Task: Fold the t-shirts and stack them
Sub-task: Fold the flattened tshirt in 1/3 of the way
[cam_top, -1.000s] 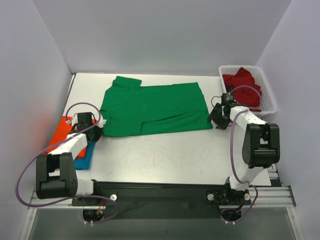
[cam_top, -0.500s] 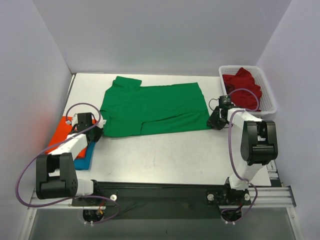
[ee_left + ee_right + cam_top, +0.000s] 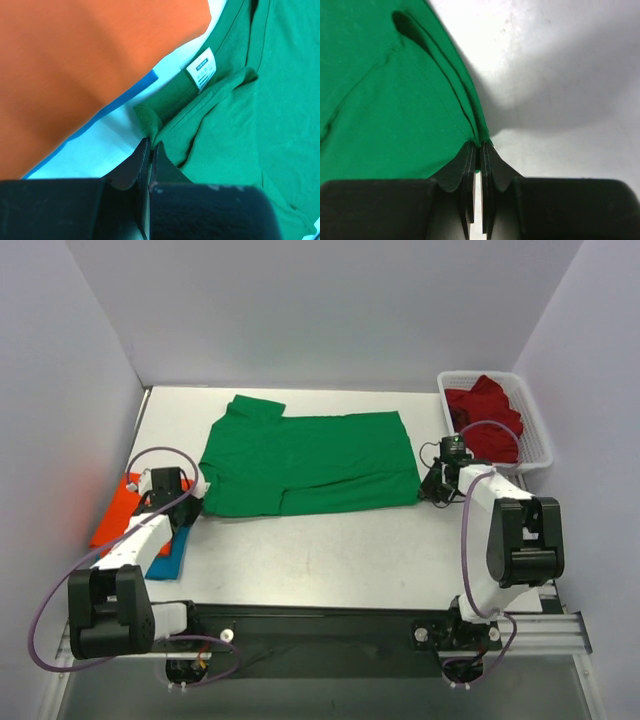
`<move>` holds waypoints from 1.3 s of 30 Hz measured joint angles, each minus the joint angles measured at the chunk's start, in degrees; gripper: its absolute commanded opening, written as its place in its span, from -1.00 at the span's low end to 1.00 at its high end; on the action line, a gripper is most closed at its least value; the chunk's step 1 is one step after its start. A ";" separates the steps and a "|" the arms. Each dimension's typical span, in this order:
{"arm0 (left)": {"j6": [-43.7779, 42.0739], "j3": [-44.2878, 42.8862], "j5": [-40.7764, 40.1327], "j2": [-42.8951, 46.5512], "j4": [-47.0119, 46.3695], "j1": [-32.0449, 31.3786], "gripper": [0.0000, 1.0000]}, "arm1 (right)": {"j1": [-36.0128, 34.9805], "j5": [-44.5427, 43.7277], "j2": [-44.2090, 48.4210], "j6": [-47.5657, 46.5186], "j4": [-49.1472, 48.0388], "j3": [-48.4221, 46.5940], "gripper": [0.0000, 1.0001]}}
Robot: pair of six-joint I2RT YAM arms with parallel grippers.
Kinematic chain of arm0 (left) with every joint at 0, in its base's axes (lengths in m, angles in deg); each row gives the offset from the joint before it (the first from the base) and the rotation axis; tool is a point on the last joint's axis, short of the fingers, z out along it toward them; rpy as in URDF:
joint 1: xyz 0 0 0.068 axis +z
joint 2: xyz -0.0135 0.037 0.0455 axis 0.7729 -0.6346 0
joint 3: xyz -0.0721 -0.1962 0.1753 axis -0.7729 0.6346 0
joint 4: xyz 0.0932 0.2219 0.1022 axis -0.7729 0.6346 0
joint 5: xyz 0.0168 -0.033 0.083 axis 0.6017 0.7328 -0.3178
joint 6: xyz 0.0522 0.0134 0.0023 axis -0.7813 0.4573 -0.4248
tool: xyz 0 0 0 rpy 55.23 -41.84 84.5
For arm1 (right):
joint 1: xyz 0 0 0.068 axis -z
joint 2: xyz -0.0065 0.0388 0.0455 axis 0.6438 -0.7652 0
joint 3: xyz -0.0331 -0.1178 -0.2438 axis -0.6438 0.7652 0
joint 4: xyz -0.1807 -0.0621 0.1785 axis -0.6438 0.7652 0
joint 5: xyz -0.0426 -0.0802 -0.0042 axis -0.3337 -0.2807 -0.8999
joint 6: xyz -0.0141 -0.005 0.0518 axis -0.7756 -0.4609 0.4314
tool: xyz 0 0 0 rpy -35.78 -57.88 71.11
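Observation:
The bright green t-shirt [image 3: 305,460] lies spread across the middle of the table, its lower part folded up. My left gripper [image 3: 190,498] is shut on the shirt's near left edge [image 3: 165,125], just below the white neck label [image 3: 202,70]. At the near right corner, my right gripper [image 3: 430,488] is shut on the green hem [image 3: 470,120]. An orange t-shirt [image 3: 118,508] lies folded at the left on a blue t-shirt [image 3: 172,556]. A dark red t-shirt [image 3: 485,420] is bunched in the basket.
The white mesh basket [image 3: 534,430] stands at the back right, close to my right arm. The folded orange cloth [image 3: 90,65] and a blue edge [image 3: 115,107] lie right beside my left gripper [image 3: 151,146]. Bare white table [image 3: 560,75] shows right of the hem.
My right gripper has shut on the green shirt's near right corner. The left gripper has stayed shut on the left edge.

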 measured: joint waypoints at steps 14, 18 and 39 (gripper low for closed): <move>1.57 8.22 -2.62 14.58 13.03 -0.02 -1.00 | 9.51 8.37 25.88 0.13 3.17 22.16 -0.98; 2.32 10.34 -3.74 17.59 16.11 0.00 -1.00 | 10.34 9.84 32.39 0.39 4.22 26.95 -0.84; -1.51 12.20 -2.43 29.18 17.84 -1.53 -0.01 | -34.10 -7.74 32.33 4.07 5.77 12.22 -0.20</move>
